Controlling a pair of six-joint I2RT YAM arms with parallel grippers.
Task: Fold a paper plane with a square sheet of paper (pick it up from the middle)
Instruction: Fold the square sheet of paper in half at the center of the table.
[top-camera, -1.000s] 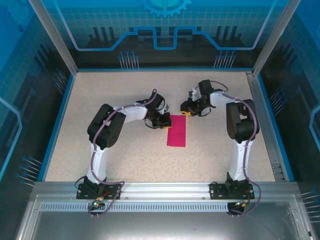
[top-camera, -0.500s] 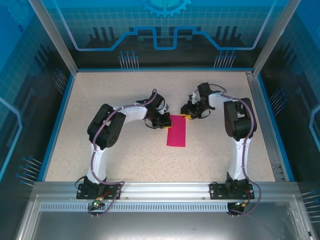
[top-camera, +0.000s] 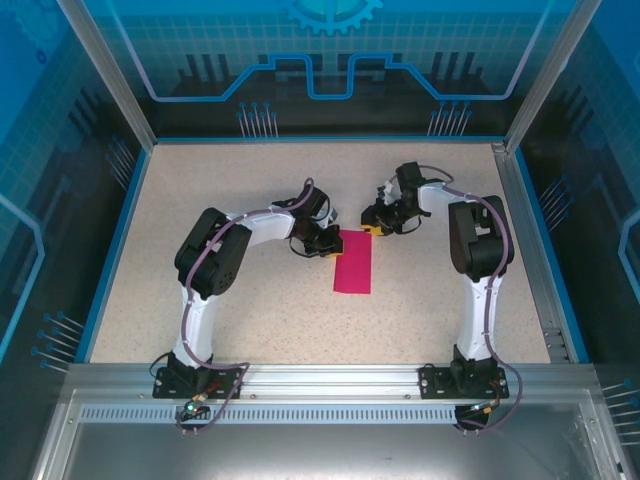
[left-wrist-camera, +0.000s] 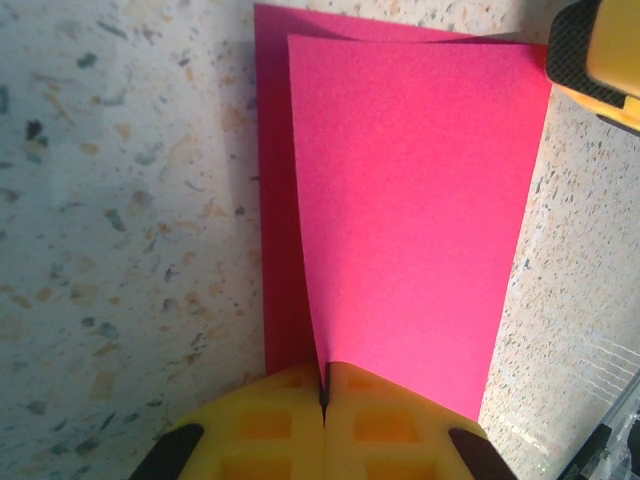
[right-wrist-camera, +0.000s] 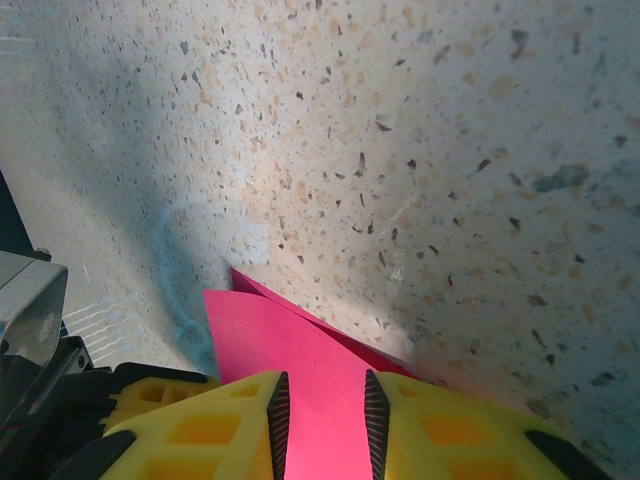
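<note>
The square sheet of paper (top-camera: 352, 265) is magenta-pink and lies folded in half as a narrow strip at the table's middle. In the left wrist view its upper layer (left-wrist-camera: 410, 200) lifts slightly off the lower one. My left gripper (top-camera: 333, 247) sits at the strip's left edge, its yellow jaws (left-wrist-camera: 323, 395) shut on the edge of that upper layer. My right gripper (top-camera: 372, 226) is at the far right corner. Its jaws (right-wrist-camera: 322, 410) stand apart, low over the paper (right-wrist-camera: 290, 340), which shows between the fingers. One right finger (left-wrist-camera: 600, 60) also appears in the left wrist view.
The speckled beige table (top-camera: 250, 300) is ringed by a blue rim and metal frame posts (top-camera: 530, 180). Both arms bend inward from their bases at the near edge (top-camera: 320, 380).
The right arm's elbow has shifted slightly left and its gripper has nudged a little at the paper's far corner. The left arm and the paper stay where they were.
</note>
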